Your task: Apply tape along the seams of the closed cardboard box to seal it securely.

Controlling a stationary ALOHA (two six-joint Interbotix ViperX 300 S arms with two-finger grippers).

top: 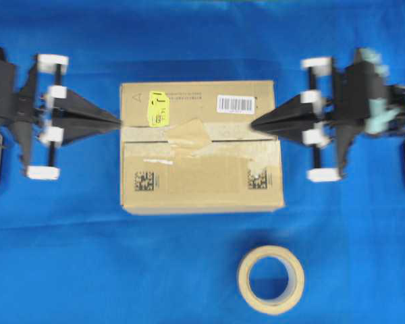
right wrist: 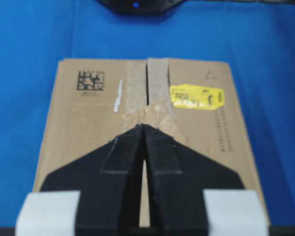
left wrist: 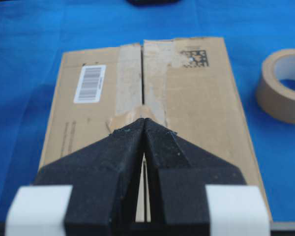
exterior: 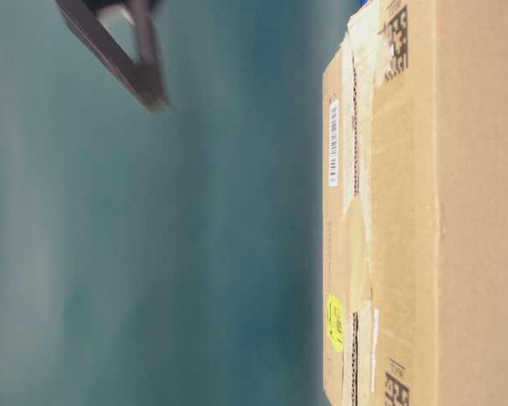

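The box (top: 201, 145) sits mid-bench, the roll (top: 271, 279) nearer the front edge. A tan tape (top: 189, 135) patch already lies across the seam (top: 236, 140) near the box's middle. Left pincer (top: 117, 122) and right pincer (top: 254, 125) are both closed and empty, tips over opposite ends of the box. The step appears to lie between tapings; the bare seam beyond the patch calls for another piece.
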